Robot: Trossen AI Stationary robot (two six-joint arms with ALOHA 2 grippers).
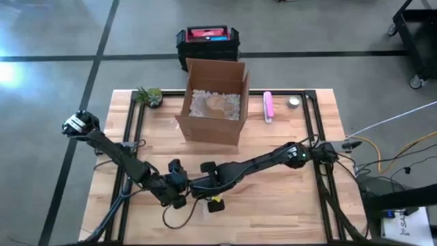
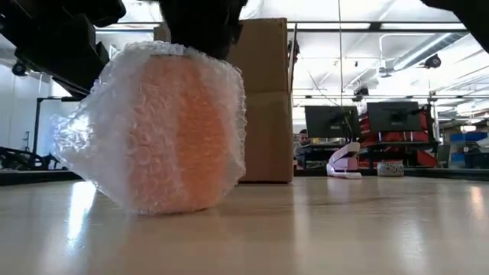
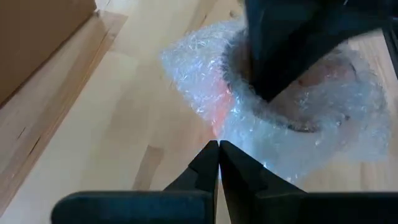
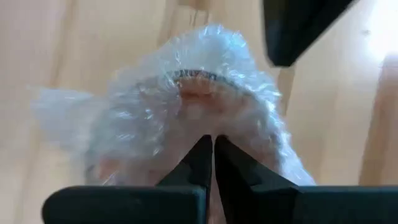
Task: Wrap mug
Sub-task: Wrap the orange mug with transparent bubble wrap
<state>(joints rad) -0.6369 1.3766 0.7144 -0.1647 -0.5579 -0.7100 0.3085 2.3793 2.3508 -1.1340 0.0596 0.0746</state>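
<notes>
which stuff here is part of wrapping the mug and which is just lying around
Part of the job:
mug
bubble wrap around it
left gripper, shut beside the wrap
right gripper, shut at the wrapped mug

Lying about:
cardboard box
small plant
pink object
black case

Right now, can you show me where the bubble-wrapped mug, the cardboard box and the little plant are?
bubble-wrapped mug (image 2: 164, 130), low view, middle of its wrapped side
cardboard box (image 1: 208, 130), high view, its front wall
little plant (image 1: 149, 96), high view, its green leaves
</notes>
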